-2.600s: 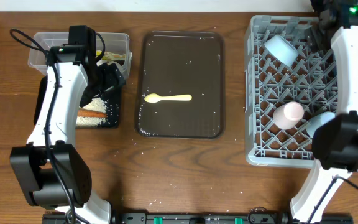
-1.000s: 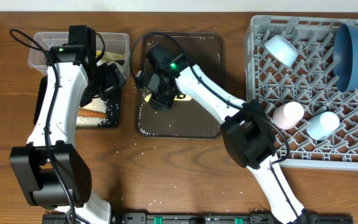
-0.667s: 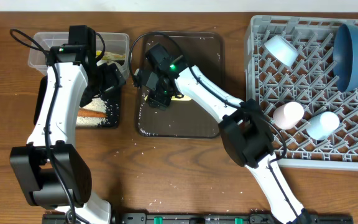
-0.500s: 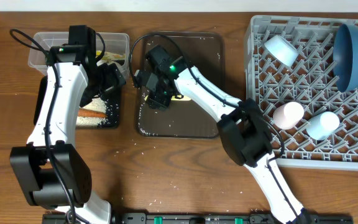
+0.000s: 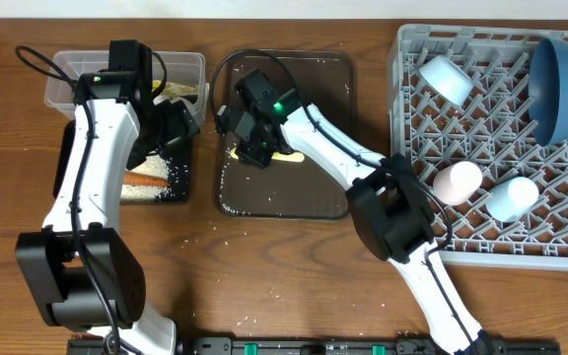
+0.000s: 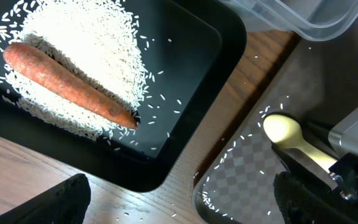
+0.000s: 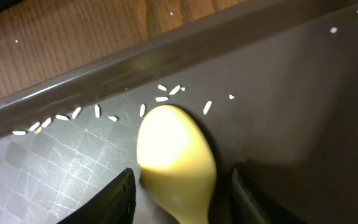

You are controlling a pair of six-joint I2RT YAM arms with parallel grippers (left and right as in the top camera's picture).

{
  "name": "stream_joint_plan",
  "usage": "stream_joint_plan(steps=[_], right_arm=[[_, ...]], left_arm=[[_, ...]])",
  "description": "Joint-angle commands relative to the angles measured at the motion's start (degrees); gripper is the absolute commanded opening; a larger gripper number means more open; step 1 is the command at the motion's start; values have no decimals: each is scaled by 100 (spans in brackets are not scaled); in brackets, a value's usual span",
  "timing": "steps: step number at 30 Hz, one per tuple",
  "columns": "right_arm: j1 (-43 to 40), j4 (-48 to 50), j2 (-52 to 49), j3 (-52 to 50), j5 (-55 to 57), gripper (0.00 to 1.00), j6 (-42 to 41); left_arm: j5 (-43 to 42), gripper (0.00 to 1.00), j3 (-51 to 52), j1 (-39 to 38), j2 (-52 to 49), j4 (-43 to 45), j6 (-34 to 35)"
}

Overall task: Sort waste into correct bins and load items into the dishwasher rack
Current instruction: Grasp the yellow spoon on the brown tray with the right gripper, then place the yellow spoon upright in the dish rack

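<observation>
A pale yellow spoon point(image 7: 176, 158) lies on the dark brown serving tray point(image 5: 294, 94). My right gripper point(image 7: 185, 199) is down over its bowl, one finger on each side with a thin gap at both, so it is open. In the overhead view the right gripper point(image 5: 256, 150) hides most of the bowl and only the spoon's handle point(image 5: 286, 156) and the tip of the bowl show. My left gripper point(image 6: 185, 205) hangs wide open and empty above the edge of the black tray point(image 6: 191, 74), which holds the rice heap point(image 6: 86, 50) and the carrot stick point(image 6: 67, 81).
The clear tub point(image 5: 67, 84) holds crumpled paper point(image 5: 180, 91). The grey rack point(image 5: 491, 128) on the right holds a dark blue bowl point(image 5: 557, 84), a light blue bowl point(image 5: 445, 77), a pink cup point(image 5: 459, 181) and a light blue cup point(image 5: 514, 197). Loose rice grains dot the brown tray.
The right arm has come from the rack to the brown tray, and its fingers have drawn closer around the spoon's bowl. The left arm has not moved.
</observation>
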State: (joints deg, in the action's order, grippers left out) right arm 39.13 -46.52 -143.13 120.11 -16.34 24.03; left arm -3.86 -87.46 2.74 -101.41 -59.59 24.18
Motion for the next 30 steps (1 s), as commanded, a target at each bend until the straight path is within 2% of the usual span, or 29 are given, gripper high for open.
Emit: stream_joint_plan(steps=[1,3,9,12,23,30], right_arm=[[-59,-48,-70,-227,-90,41,-140],[-59,-48,-70,-271,-122,36,-236],[-61,-66,-70,-271,-234,10,-592],[-105,-138,-70,-271,-232,2,-780],[-352,-688,44,-101,-566,1,-1040],[-962,-1266,953,260,-662,1,-1550]], left_arm=[[92,96,-2,9,2,-15,-4],[92,96,-2,9,2,-15,-7],[92,97,-4,9,2,-15,-7],[92,97,-2,9,2,-15,-4],[92,96,-2,9,2,-15,-4],[92,96,-2,9,2,-15,-7]])
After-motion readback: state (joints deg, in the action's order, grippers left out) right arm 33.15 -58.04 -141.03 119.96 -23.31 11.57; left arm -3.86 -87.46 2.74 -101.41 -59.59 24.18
